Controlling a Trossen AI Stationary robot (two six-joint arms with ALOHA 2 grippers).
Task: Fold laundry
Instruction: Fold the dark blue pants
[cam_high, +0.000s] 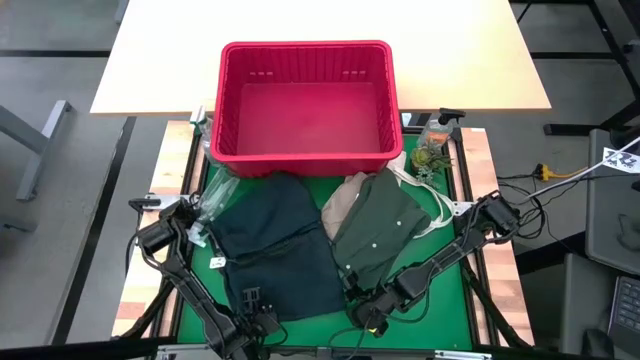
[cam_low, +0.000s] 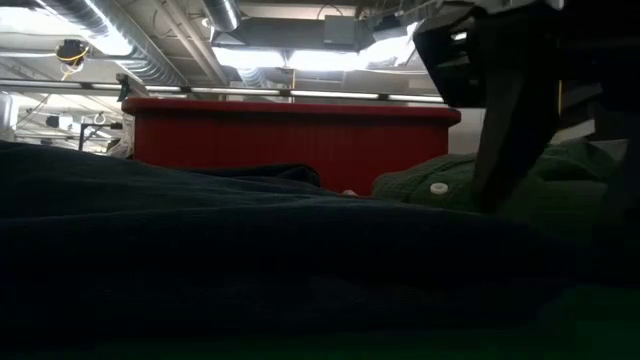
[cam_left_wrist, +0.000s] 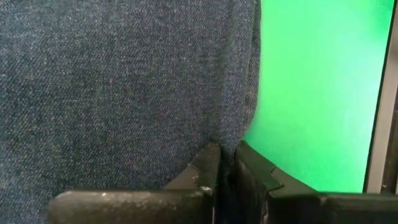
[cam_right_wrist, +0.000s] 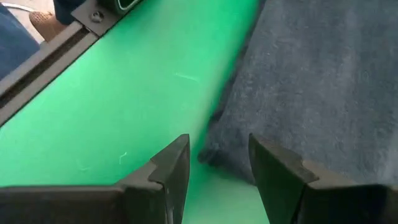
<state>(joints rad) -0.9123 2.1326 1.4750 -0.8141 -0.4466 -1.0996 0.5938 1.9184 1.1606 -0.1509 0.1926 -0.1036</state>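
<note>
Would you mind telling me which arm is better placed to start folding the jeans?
The left, probably. Its pincer sits shut at the jeans' edge, seemingly pinching the denim. The right pincer is open over the mat, beside the green shirt.

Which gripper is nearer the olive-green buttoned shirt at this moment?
Right. The right gripper sits open at the near edge of the olive-green buttoned shirt, just below its hem. The left gripper is further over, at the near edge of the dark blue denim jeans.

dark blue denim jeans lie flat mid-worktop, olive-green buttoned shirt crumpled just beside, overlapping tan top.
</note>
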